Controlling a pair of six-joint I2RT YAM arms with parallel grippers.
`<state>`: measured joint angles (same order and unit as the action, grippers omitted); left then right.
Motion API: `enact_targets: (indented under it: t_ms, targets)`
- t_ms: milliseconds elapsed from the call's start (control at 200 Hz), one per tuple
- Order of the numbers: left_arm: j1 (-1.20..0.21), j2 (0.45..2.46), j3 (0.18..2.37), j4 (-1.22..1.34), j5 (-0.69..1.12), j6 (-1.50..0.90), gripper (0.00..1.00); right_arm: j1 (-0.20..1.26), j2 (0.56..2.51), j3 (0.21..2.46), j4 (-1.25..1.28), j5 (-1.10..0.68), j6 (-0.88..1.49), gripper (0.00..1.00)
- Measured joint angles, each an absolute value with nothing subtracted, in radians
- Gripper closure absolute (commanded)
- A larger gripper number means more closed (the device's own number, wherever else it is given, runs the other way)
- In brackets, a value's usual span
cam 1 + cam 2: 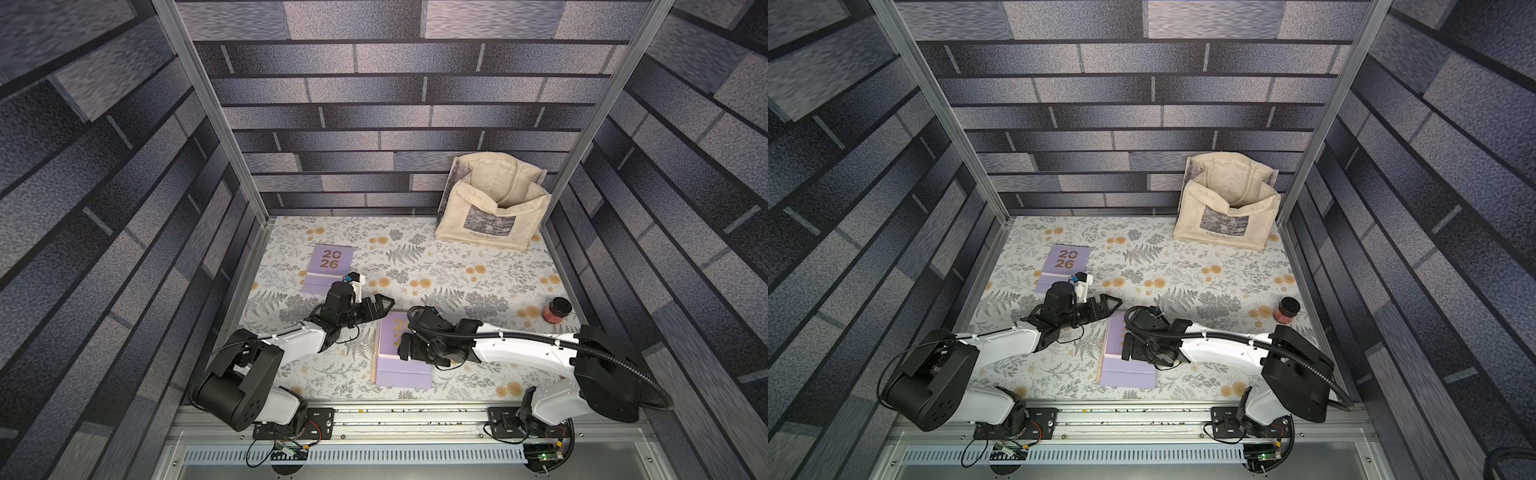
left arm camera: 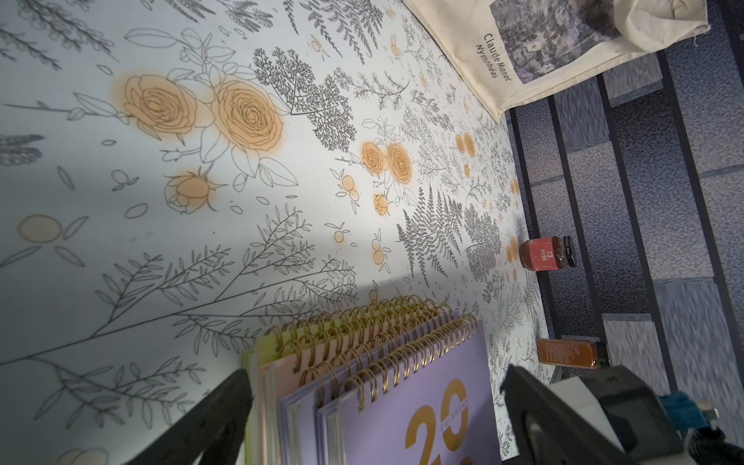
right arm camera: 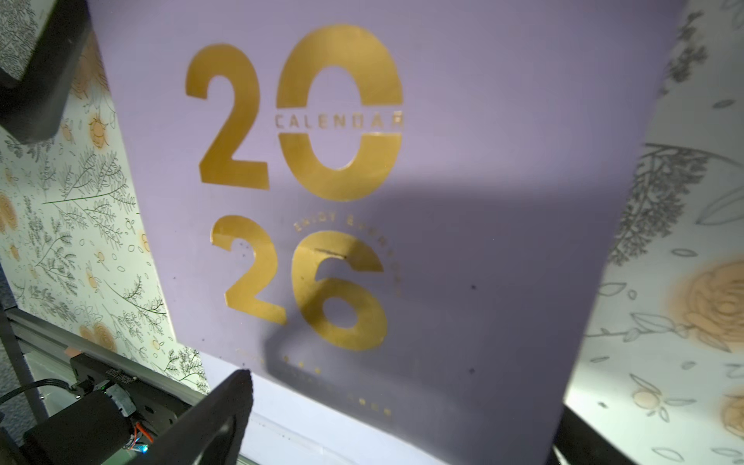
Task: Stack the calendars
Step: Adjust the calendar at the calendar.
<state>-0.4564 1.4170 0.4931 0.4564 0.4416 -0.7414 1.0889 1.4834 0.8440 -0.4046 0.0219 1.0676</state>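
Observation:
A stack of calendars [image 1: 403, 372] lies at the front centre of the table, lavender cover on top, seen in both top views [image 1: 1127, 374]. In the left wrist view the stack's [image 2: 362, 402] edges show yellow-green, peach and two lavender layers with gold spiral rings. A separate lavender calendar [image 1: 328, 270] lies flat at the far left. My left gripper [image 1: 382, 305] is open beside the stack's spiral end, which shows between its fingers [image 2: 225, 410]. My right gripper [image 1: 405, 347] hovers open over the top cover [image 3: 443, 120], holding nothing.
A cream tote bag [image 1: 492, 203] stands at the back right corner. A red jar with a black lid [image 1: 557, 309] sits by the right wall. A brown bottle [image 2: 567, 353] stands near it. A metal rail [image 1: 415, 415] runs along the front edge.

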Motion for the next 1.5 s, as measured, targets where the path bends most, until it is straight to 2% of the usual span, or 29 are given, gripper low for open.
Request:
enact_targets:
  t_ms: [456, 851, 1503]
  targets:
    - [-0.458, 1.418, 0.492, 0.456, 0.442, -0.742, 0.0, 1.106, 1.501, 0.869, -0.435, 0.031, 1.085, 0.0]
    - [-0.483, 1.29, 0.398, 0.407, 0.408, -0.742, 0.0, 1.153, 1.471, 0.844, -0.449, 0.041, 1.103, 0.0]
    - [-0.483, 1.267, 0.398, 0.392, 0.388, -0.742, 0.0, 1.203, 1.565, 0.914, -0.487, 0.055, 1.131, 0.0]
